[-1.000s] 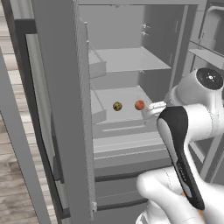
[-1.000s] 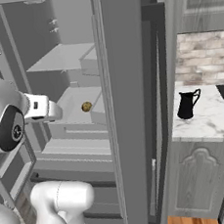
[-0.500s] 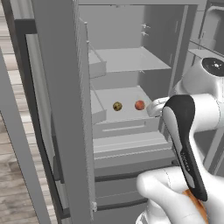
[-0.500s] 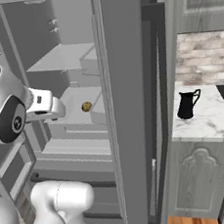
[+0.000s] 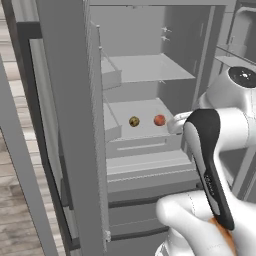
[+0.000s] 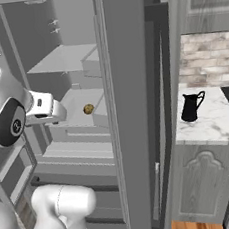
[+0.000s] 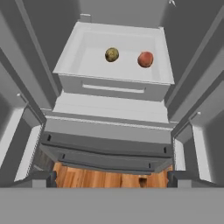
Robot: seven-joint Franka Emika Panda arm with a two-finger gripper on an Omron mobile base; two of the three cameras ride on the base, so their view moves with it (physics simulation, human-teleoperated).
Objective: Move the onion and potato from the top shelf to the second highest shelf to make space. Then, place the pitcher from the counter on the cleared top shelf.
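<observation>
While the onion (image 5: 159, 120) and potato (image 5: 134, 121) sit side by side, apart, on the slot-fronted shelf (image 7: 113, 88) | gripper (image 7: 112, 178): jaws wide, empty, near the fridge front | pitcher (image 6: 191, 107): on the counter (image 6: 213, 123), right.

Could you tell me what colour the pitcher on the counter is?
Black, clearest in the right base view: pitcher.
</observation>
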